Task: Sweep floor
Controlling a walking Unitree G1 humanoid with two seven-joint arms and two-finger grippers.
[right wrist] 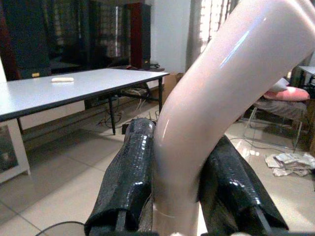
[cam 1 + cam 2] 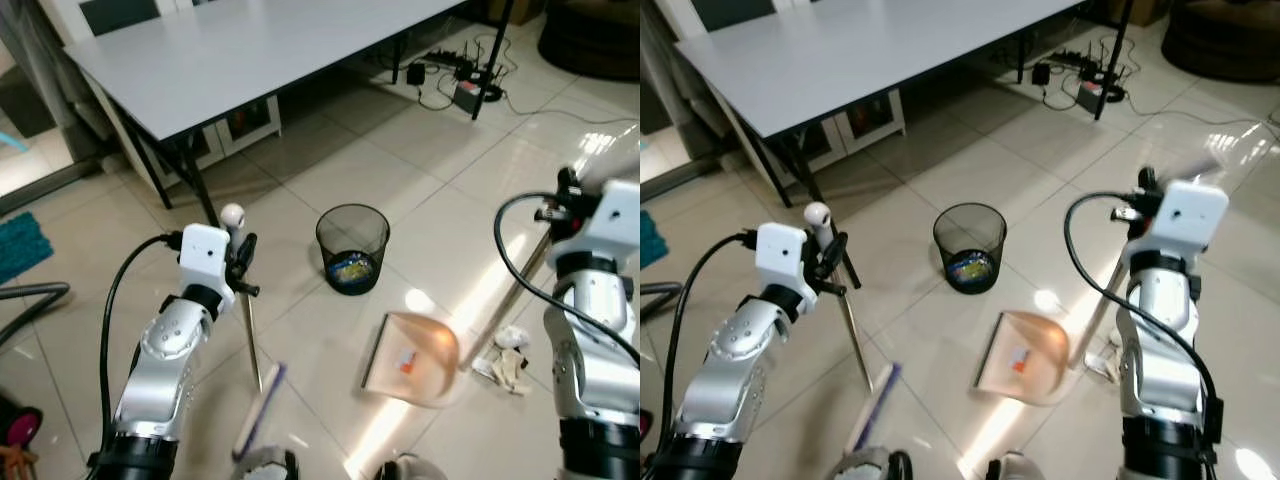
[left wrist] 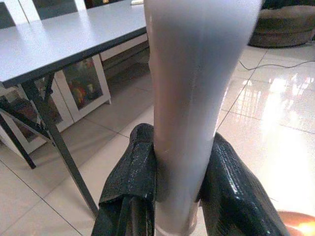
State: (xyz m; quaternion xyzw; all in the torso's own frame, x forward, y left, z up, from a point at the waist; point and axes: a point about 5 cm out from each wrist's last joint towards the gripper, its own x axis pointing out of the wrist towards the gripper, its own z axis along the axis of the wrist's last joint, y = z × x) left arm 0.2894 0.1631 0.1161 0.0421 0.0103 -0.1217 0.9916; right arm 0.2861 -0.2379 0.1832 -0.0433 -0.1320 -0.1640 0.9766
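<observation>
1. Left wrist view: the left gripper (image 3: 179,196) is clamped tight on the broom handle (image 3: 197,98), held upright so the broom head (image 2: 258,410) rests on the floor (image 2: 440,180), ready to push.
2. The right gripper (image 1: 179,196) pinches the dustpan handle (image 1: 211,98); the dustpan (image 2: 415,358) lies flat by the crumpled scraps (image 2: 508,360), near the bin (image 2: 352,248), handy for emptying.
3. The broom head is blurred and the bin's contents are unclear.

Tiled room around a grey table

A grey table (image 2: 250,50) fills the upper left, with a white cabinet (image 2: 245,125) under it. Right of centre at the top, a power strip and cables (image 2: 455,80) lie on the glossy floor tiles (image 2: 450,180). A teal mat (image 2: 20,245) sits at the left edge.
</observation>
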